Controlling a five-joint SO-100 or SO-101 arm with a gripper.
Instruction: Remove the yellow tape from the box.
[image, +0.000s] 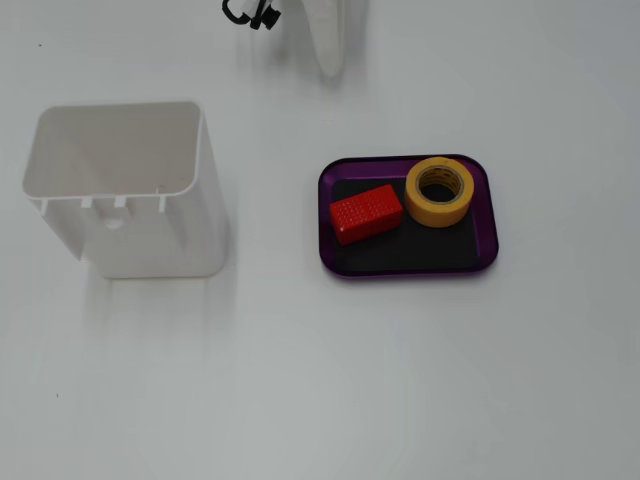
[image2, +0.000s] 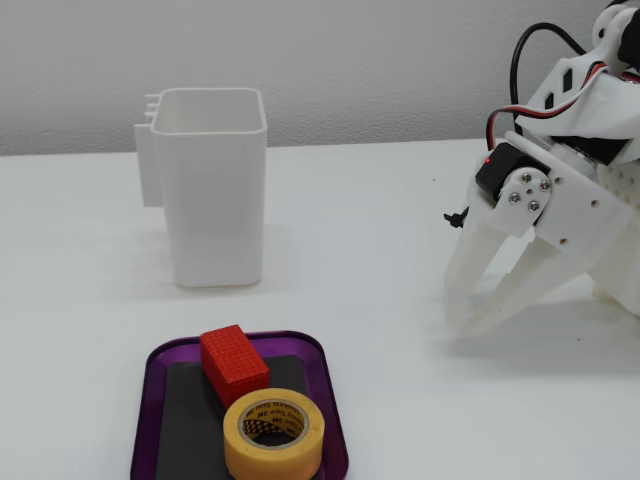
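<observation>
The biggest thing on the white table (image: 400, 380) was the tall white plastic bin (image: 125, 190), standing upright with its open top facing up, off on the left side in the fixed view from above and well apart from everything else. In the lower fixed view it stood behind the tray, toward the back wall.

Next down was the robot arm (image2: 590, 170), white printed parts with black cables, parked at the right edge in the low fixed view. Its gripper (image2: 468, 322) pointed down at the table, tips close to or touching the surface, and the two fingers were spread a bit with a visible gap between them, holding nothing. It was well apart from the tray. From above, only a white finger poked in at the top edge.

Then the box (image: 488, 215), the shallow purple tray with a black floor, sat flat on the table.

Inside it, the red block (image: 366, 213) lay on the left half from above, slightly angled.

The yellow tape (image: 441, 191) was in the box too, lying flat with its hole up, in the top right corner from above, just beside the red block, possibly touching it.
</observation>
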